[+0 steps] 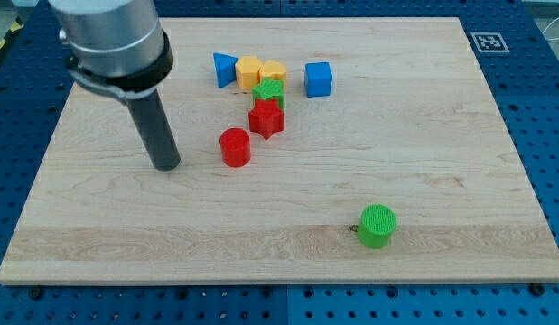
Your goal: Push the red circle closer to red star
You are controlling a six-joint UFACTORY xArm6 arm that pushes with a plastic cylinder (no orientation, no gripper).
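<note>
tip [166, 167]: sitting on the board [442, 135] to the view's left of the red circle, near it but with a clear gap. It's just a plain rod, so nothing to open or close, and it's not touching or holding any block right now.

red circle [235, 147]: standing on its own, just down-left of the red star. Small gap between them, not touching as far as I can see.

red star [266, 118]: jammed up against the green star [269, 89], which looks to be touching the cluster above it.

cluster: blue triangle [225, 69], two yellow blocks [260, 71] (shapes hard to make out), and the blue cube [319, 78] a bit off to the right.

risk 1: the line from tip to circle runs mostly sideways, while the star sits up and right of the circle. My guess is a straight shove right sends the circle sliding under the star and past it.

risk 2: round block, so an off-centre hit probably makes it squirt sideways off the rod.

risk 3: push too far and the circle rams the star, which would likely shunt the green star and the yellows around too.

green circle [377, 226]: way down toward the view's bottom right, well out of it. No worry there.
</note>
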